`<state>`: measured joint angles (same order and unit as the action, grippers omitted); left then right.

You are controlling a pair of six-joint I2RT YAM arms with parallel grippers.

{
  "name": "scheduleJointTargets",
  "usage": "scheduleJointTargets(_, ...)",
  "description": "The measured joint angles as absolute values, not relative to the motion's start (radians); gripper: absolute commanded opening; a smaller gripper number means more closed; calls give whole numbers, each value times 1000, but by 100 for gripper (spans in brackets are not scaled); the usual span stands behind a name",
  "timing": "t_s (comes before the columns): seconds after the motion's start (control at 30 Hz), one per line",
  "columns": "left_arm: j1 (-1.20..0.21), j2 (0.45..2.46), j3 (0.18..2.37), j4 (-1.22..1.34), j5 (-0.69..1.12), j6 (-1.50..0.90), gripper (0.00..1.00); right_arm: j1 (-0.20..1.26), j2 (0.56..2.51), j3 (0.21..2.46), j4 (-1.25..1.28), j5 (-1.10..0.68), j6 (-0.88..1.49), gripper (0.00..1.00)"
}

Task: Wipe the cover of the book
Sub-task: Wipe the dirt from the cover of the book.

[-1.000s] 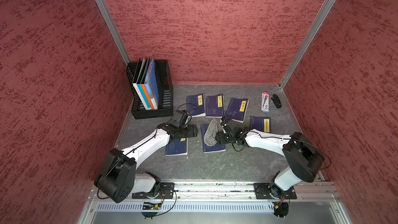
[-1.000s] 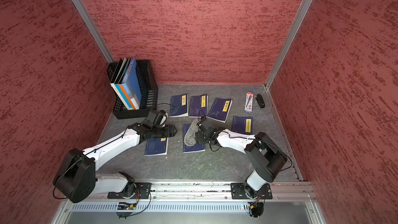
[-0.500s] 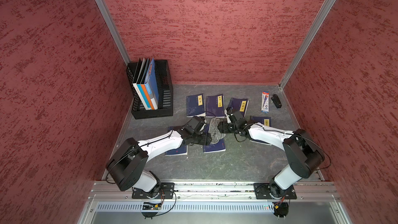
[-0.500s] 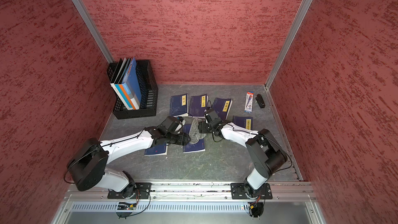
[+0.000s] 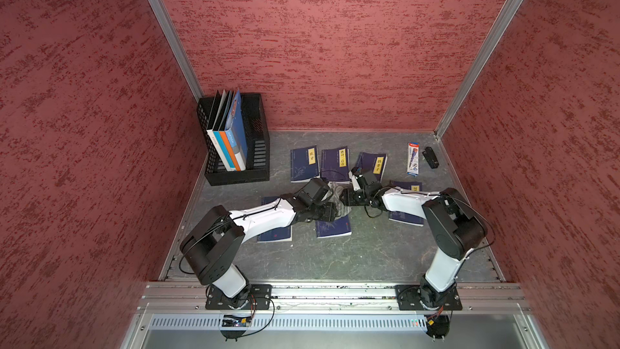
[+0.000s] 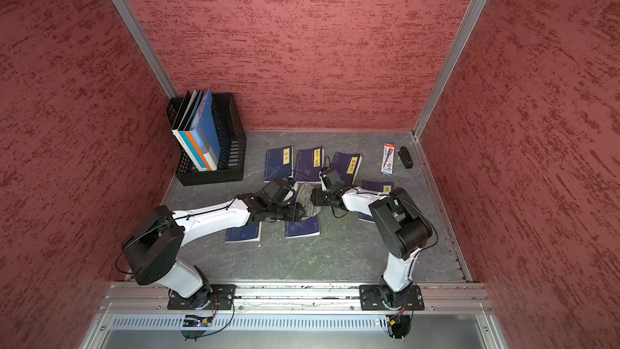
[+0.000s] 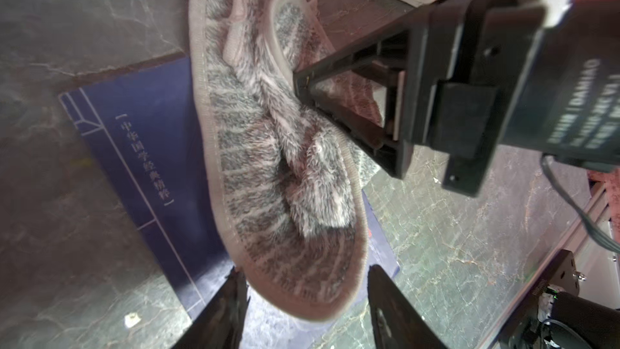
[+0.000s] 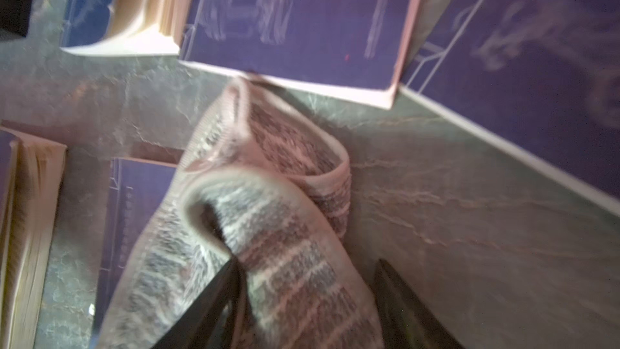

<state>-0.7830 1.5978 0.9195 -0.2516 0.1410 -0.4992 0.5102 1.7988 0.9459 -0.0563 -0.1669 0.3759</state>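
Movement since a second ago is mostly on the left. The left pincer [image 7: 303, 271] has swung in from the neighbouring book [image 5: 275, 235] and now stands spread either side of the near hem of the cloth [image 7: 268, 162], not yet pinching. The cloth lies slumped along the book [image 7: 151, 149] on the worktop [image 7: 67, 28]. Beyond, the right pincer [image 7: 315, 99] pinches a bunched fold. This is probably a two-ended hold before wiping starts.

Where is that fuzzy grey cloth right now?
In both top views the cloth sits mid-table, partly over a blue book, between the left pincer and right pincer.
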Motion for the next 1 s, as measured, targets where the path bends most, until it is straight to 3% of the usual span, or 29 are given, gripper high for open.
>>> scheduleJointTargets(0.13, -783, 1612, 918, -230, 140, -518, 42, 505, 1820, 948, -21, -212, 363, 45)
scheduleJointTargets(0.4, -769, 1669, 918, -201, 142, -556, 33, 502, 1801, 918, 24, -265, 339, 9)
scheduleJointTargets(0.67, -719, 1731, 912, -160, 167, -591, 24, 502, 1681, 855, 34, -278, 341, 8)
scheduleJointTargets(1.0, -677, 1761, 913, -85, 216, -602, 24, 515, 1521, 794, 51, -304, 367, 8)
